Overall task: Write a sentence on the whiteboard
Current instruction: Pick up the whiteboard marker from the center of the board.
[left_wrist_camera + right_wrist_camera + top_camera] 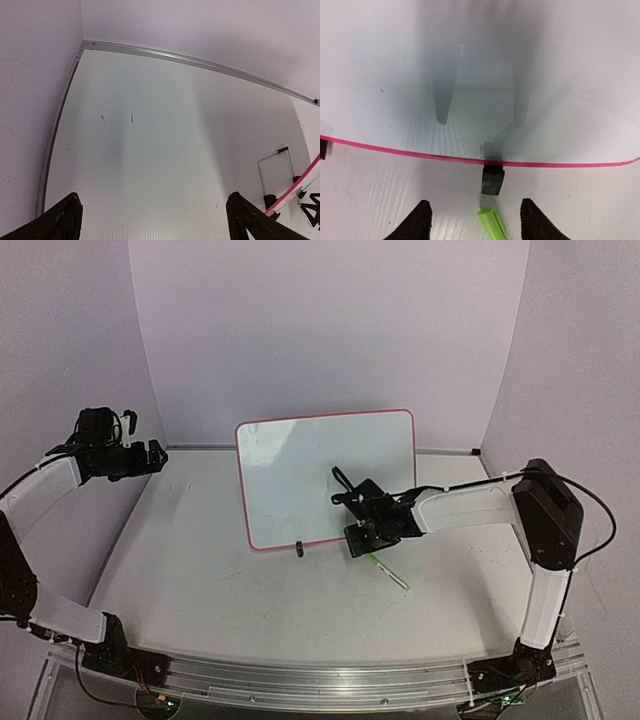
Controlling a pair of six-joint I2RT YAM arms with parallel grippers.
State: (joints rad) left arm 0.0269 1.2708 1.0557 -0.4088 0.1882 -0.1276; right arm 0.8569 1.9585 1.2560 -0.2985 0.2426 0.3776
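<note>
The whiteboard point(325, 475), glossy white with a thin pink frame, stands tilted back in the middle of the table. Its surface looks blank. My right gripper point(362, 532) hovers low at the board's lower right corner, pointing at the board's bottom edge point(530, 163). In the right wrist view this gripper point(475, 221) is open. A marker with a green cap point(491, 224) lies on the table between its fingers, touching neither. The marker point(388, 573) lies loose just in front of the board. My left gripper point(157, 454) is open and far off at the left wall, with nothing between its fingers point(152, 220).
Black clip feet point(492, 181) point(299, 549) hold the board's bottom edge. A wire stand point(275, 167) props the board from behind, beside its pink frame point(300, 186). A metal rail point(200, 62) runs along the table's back edge, with walls on three sides.
</note>
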